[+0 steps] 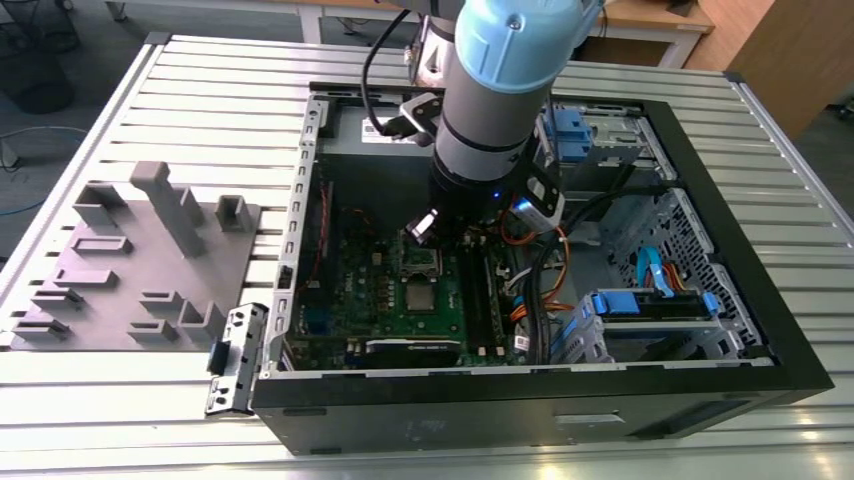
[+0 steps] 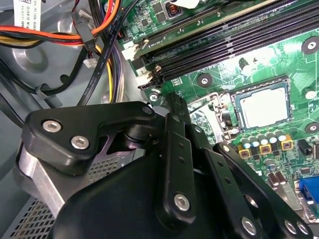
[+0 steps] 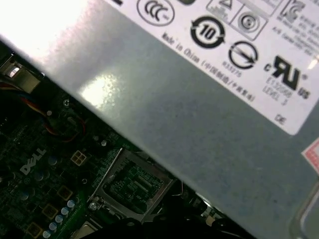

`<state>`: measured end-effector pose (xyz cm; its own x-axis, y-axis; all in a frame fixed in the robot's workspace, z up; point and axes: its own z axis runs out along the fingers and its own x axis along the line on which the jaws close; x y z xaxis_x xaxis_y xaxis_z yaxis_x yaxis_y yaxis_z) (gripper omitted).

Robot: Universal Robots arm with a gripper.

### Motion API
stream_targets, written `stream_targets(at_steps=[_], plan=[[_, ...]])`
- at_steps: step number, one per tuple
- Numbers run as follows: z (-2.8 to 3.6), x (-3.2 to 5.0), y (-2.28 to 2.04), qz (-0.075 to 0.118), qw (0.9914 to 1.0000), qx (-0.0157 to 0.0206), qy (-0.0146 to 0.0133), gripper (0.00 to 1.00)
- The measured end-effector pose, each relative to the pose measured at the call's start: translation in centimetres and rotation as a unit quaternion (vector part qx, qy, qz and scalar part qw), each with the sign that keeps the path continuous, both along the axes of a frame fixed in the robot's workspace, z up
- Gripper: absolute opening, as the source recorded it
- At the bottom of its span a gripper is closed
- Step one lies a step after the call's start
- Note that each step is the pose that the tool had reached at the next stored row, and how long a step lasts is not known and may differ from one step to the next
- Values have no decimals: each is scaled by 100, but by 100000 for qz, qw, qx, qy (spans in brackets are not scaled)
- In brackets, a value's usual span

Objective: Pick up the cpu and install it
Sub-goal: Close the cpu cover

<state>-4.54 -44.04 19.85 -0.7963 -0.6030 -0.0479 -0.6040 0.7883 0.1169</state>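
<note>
Ribbed aluminium tabletop (image 1: 160, 110), wooden desk (image 1: 641, 25) behind, wooden cabinet (image 1: 781, 50) beside it; grey floor (image 1: 187, 15) beyond

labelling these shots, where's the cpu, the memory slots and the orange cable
cpu (image 2: 262, 104), second wrist view, middle of its silvery top
memory slots (image 2: 224, 47), second wrist view, on one long black slot
orange cable (image 2: 60, 36), second wrist view, midway along its run

We see the grey and light-blue robot arm (image 1: 494, 90) reaching down into the open black computer case (image 1: 534, 400), which lies on the ribbed silver metal tabletop (image 1: 200, 90). Its dark end effector (image 1: 434, 228) hangs at mid-frame over the green motherboard (image 1: 360, 290). Just below it in the frame lies the small silvery-grey square cpu (image 1: 420, 298), apart from it. A grey moulded fixture tray (image 1: 120, 270) sits at the left.
</note>
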Motion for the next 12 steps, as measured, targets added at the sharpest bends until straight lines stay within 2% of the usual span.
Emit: stream_targets(at_steps=[4,12], plan=[[4,0,1,20,100000,5,-1,11],[82,0,-10,214,100000,2,0,11]])
